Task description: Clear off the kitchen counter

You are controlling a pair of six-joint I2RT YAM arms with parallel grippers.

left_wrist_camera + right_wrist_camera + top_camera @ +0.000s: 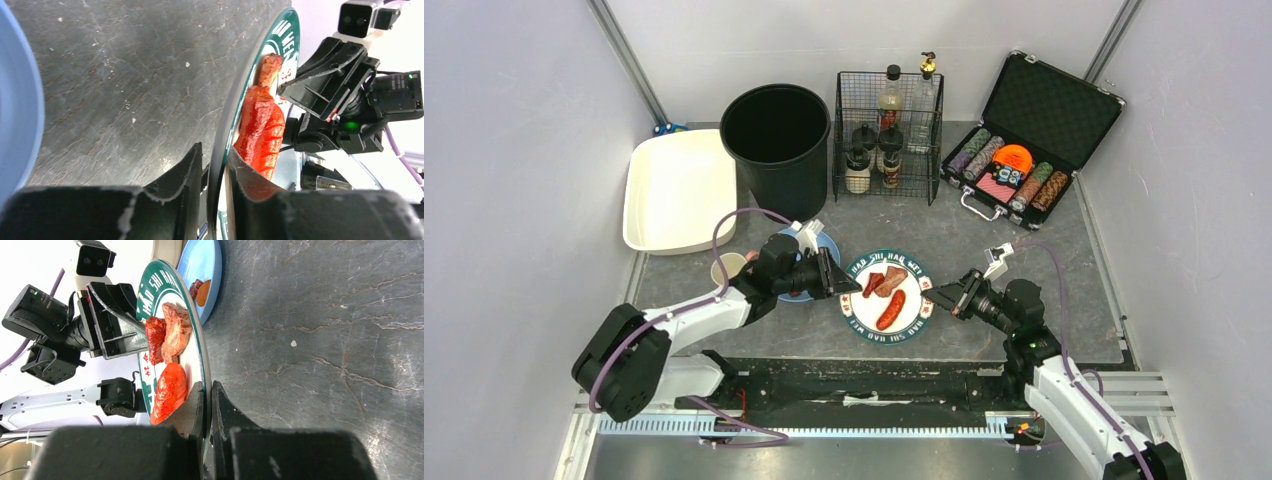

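Held up above the middle of the dark grey mottled stone-look counter (1024,270) is one round white plate with a green lettered rim (859,315), carrying three reddish-brown pieces of meat (890,310). Two hands meet it. The right hand (936,295) is at the plate's right rim, and its wrist view shows both fingers (192,412) pressed tight on the rim, gripping it. The left hand (846,285) is at the plate's left rim. Its fingers (187,172) stand on either side of the rim with a thin dark sliver on one side, so whether they press on it cannot be told.

Left of the plate lies one pale blue plate (828,246), mostly covered by the left arm. The right wrist view shows a brown morsel on it. Further left of the plate, one cream cup (727,268) peeks out beside that arm. Behind the plate and to its left are one black round bucket (776,140) and one white rectangular tray (636,200). Straight behind the plate is one black wire basket (839,150) of bottles and shakers, whose number is hard to make out through the mesh. Behind the plate and to its right, one black case (1049,105) stands open, holding rows of chips.
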